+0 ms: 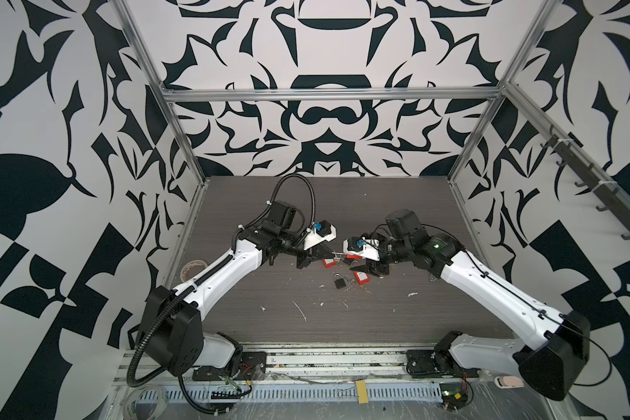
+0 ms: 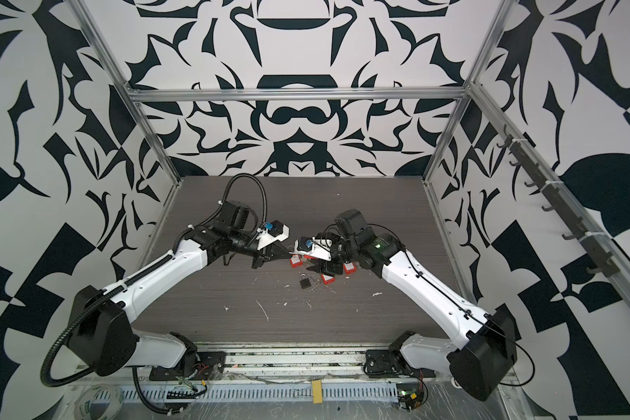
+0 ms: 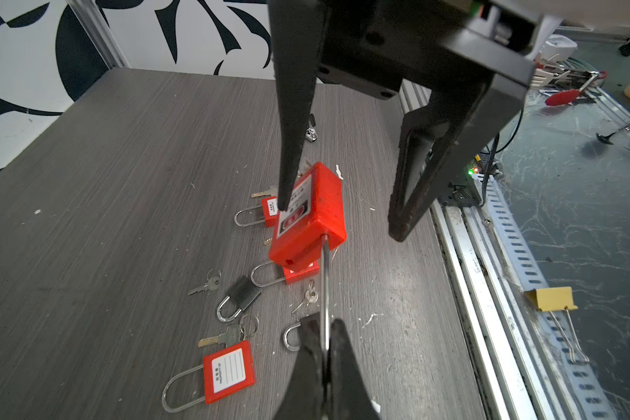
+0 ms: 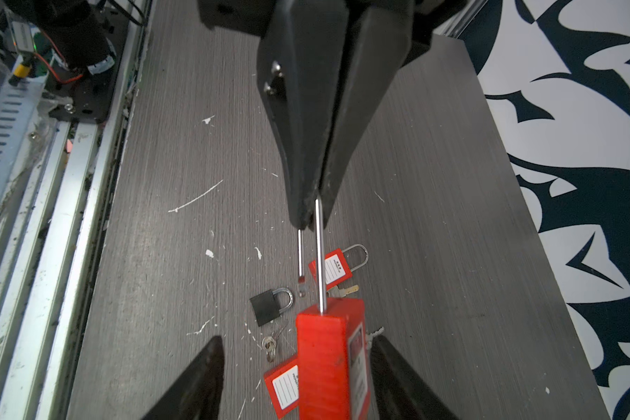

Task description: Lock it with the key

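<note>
Red padlock [image 3: 313, 214] is held above table [image 3: 124, 182] by its shackle [image 4: 319, 254] in the clamped left gripper [image 3: 322, 327]; right gripper [image 4: 296, 340] is spread around the body [image 4: 328, 363], gripping nothing. Judged light, rigid; shackle slick, body faces preferred.

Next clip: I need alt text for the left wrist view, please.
The left end effector is shut on the steel shackle of a red padlock lifted off the table, while the right end effector stands open astride its body. Below lie more red padlocks, a black padlock and loose keys.
</note>
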You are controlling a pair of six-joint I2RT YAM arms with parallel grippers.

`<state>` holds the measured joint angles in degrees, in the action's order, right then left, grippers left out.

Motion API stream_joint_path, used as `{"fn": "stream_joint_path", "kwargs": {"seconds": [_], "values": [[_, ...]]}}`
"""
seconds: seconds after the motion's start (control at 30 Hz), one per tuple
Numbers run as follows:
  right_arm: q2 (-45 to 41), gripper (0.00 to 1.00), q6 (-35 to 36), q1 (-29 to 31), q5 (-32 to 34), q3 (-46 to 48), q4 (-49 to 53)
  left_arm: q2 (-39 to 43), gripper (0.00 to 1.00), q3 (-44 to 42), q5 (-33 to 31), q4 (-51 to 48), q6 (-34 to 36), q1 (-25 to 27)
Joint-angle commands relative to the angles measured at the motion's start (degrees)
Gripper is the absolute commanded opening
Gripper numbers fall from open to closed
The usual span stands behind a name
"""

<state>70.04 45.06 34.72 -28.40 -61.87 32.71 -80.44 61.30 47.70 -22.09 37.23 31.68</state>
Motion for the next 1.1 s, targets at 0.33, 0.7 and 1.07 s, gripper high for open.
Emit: {"fn": "stream_joint_path", "kwargs": {"seconds": [0.33,0.7,1.07], "values": [[1.51,0.6,-0.18,-2.73,0.52,-4.8,8.07,1.47,0.0,-3.23,3.45,5.51,-0.16,2.59],[3.19,0.2,2.92,-2.79,-3.36,-7.57,15.59,1.89,0.0,-4.54,2.64,8.9,0.82,4.24],[2.59,0.12,3.26,-2.77,-7.74,-6.6,11.86,-0.84,0.0,-5.18,2.83,15.98,-2.14,8.02]]}}
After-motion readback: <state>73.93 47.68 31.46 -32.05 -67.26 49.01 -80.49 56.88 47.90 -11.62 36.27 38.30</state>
